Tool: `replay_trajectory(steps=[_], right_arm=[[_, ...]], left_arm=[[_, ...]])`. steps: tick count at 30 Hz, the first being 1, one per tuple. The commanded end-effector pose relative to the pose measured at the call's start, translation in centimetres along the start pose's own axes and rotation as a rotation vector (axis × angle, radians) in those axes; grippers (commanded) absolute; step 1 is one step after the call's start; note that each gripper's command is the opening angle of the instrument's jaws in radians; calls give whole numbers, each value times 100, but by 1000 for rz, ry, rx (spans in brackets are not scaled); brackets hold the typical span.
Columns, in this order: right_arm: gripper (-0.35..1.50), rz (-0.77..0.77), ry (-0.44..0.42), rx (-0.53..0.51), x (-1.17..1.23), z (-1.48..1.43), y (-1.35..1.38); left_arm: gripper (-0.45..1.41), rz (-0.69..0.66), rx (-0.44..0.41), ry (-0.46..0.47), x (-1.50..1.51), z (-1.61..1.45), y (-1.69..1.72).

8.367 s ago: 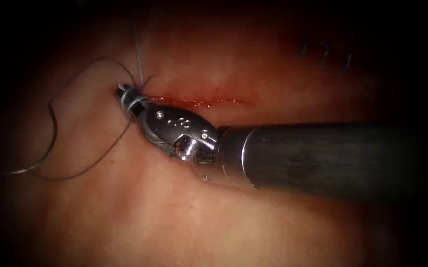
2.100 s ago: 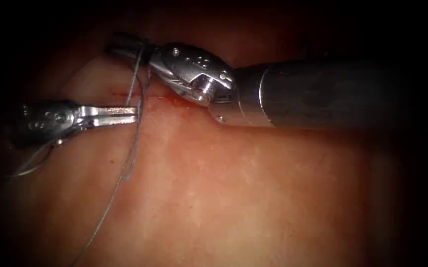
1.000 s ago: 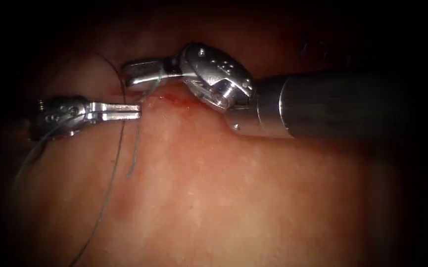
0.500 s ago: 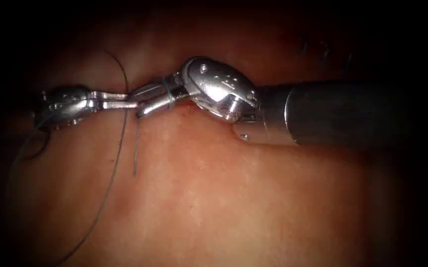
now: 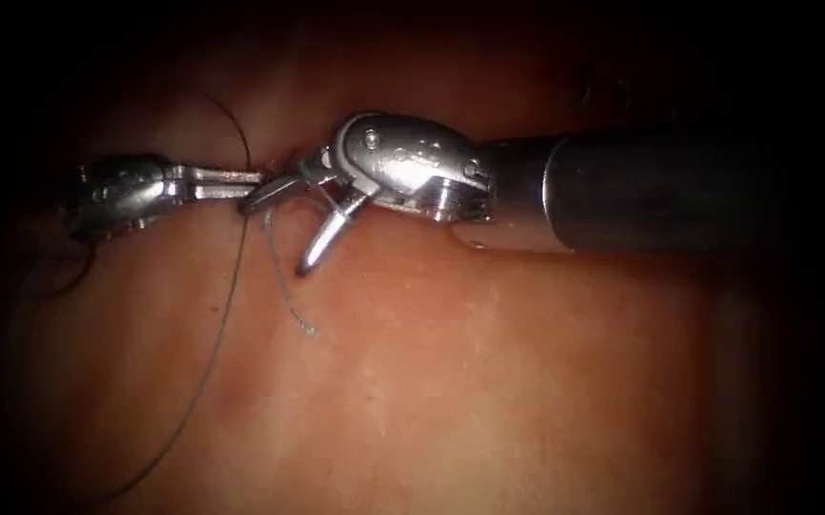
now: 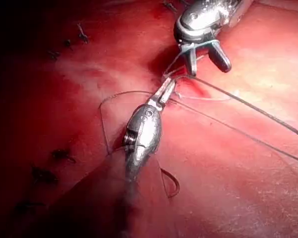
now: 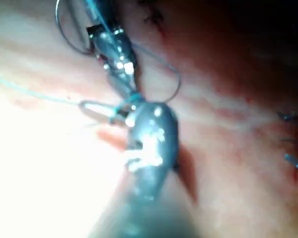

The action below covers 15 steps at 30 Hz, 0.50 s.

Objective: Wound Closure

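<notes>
A: Steel jaws of our right tool [image 5: 283,224] are spread wide, holding nothing, w/ thread [image 5: 231,286] looped round them at the cut's left end.
B: Left tool [image 5: 245,177], jaws pressed together, pinching thread just beside. A short thread end [image 5: 283,286] lies on the tissue [image 5: 479,381]. We can't make out the needle.

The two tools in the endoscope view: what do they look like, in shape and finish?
Both are shiny metal. The right tool has a rounded wrist housing with small dots and a round pin, on a thick dark shaft. The left tool has a smaller rounded wrist and a slim, straight pincer.
</notes>
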Motion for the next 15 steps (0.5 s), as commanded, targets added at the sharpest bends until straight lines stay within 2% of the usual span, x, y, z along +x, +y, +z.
replay_trajectory(steps=[1,5,7,10,15], right_arm=[[106,-10,-16,17,-3,9,11],[96,-31,-27,63,-9,20,11],[85,-50,-41,96,-14,25,8],[80,-46,-90,130,-21,26,6],[80,-32,-118,157,-26,24,4]], left_arm=[[-45,0,2,1,-6,3,-5],[-45,-2,1,-3,-11,-2,-7],[-45,-9,2,-11,-16,-5,-8],[-45,-10,2,-16,-21,-4,-6],[-45,-11,3,-16,-20,-3,-5]])
